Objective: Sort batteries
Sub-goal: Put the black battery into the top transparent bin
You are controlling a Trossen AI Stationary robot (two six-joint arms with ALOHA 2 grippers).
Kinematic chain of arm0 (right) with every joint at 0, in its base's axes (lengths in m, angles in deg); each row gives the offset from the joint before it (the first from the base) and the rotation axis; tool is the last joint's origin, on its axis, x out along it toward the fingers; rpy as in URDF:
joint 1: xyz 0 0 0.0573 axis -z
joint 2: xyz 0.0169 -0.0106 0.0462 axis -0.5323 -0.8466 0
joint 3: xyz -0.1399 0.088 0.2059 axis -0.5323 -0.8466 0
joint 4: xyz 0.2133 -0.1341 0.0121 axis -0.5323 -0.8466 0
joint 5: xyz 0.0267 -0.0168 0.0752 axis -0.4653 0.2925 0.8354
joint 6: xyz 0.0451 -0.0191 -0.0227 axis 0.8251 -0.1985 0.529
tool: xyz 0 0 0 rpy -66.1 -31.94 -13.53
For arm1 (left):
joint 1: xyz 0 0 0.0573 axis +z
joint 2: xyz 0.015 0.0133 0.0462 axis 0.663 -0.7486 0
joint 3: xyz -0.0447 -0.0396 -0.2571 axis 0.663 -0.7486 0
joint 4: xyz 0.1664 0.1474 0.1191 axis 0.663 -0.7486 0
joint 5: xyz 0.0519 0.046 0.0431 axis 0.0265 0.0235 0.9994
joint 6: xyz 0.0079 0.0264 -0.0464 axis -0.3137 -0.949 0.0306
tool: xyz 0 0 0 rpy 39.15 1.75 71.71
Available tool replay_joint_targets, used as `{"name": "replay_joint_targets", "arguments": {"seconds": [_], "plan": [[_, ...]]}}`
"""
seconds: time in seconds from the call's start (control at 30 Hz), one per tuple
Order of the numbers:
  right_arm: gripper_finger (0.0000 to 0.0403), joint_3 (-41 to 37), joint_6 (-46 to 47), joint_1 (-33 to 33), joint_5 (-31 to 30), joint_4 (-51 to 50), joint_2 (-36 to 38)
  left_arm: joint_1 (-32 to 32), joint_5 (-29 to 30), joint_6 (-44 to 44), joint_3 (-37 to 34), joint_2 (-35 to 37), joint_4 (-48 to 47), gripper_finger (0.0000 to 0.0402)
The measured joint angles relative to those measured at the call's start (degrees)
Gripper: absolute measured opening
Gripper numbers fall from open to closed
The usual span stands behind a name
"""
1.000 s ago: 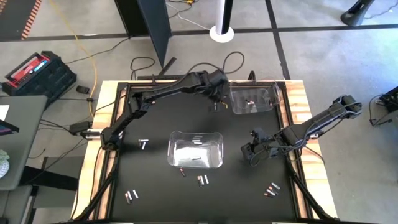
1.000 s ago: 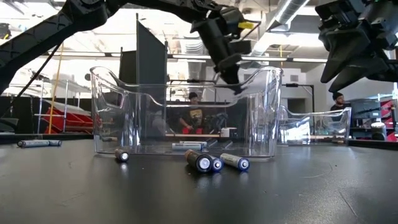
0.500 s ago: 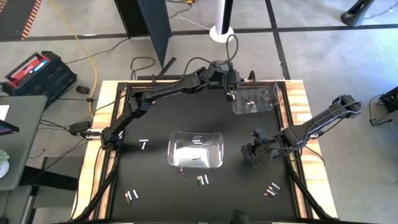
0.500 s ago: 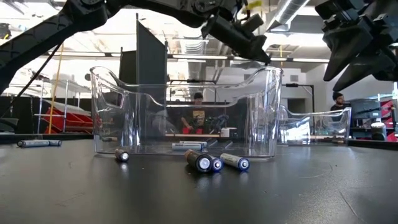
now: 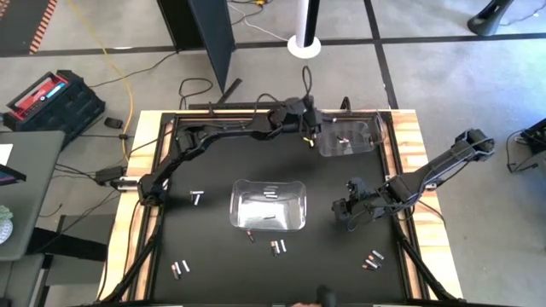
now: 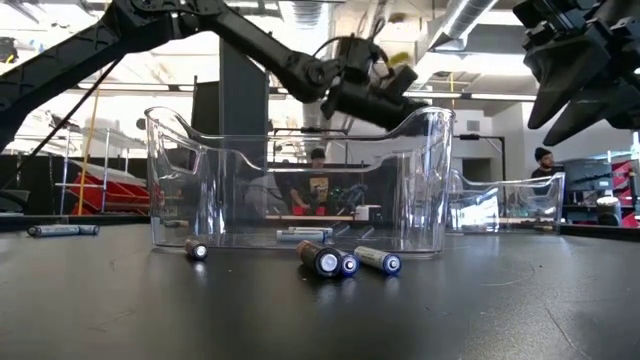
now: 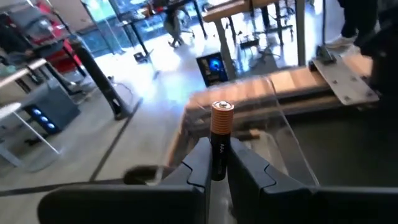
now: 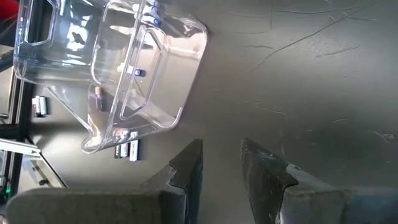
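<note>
My left gripper [image 5: 309, 130] reaches nearly level to the left rim of the far clear bin [image 5: 348, 136] and is shut on a dark battery with a copper end [image 7: 221, 134]. That bin holds a few batteries [image 5: 341, 139]. The near clear bin [image 5: 269, 205] holds silvery-white ones [image 5: 271, 190]. Loose batteries lie on the black mat [image 5: 196, 198], [image 5: 277, 247], [image 5: 372, 260], [image 5: 179, 269]. My right gripper [image 5: 345, 209] hangs open above the mat to the right of the near bin, with nothing between its fingers [image 8: 186, 171]. My left gripper pinches the battery's dark body [image 7: 218, 163] between its two fingers. The copper end [image 7: 222, 112] sticks out past the fingertips. The battery is lifted clear of the table, by the far bin's clear wall [image 7: 283, 124].
Wooden rails [image 5: 408, 136] frame the mat. In the low view, batteries [image 6: 345, 262] lie in front of the near bin [image 6: 295, 180], and my right gripper [image 6: 585, 70] hangs at the upper right. People stand in the room behind.
My left gripper, shut on the battery throughout, has tipped from pointing down to nearly level, and has sunk a little beside the far bin's left rim. My right gripper has kept its place.
</note>
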Motion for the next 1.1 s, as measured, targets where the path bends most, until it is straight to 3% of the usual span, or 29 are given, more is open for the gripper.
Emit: {"name": "replay_joint_targets", "arguments": {"seconds": [0.17,1.1], "plan": [[0.0127,0.00,-0.23,0.00,0.00,-0.49,0.00,-0.32,-3.01,0.04,-2.20,0.00,0.55,0.0028],[0.0127,0.00,-0.25,0.00,0.00,-0.72,0.00,-0.81,-3.02,4.03,-2.33,0.00,-6.13,0.0028]]}}
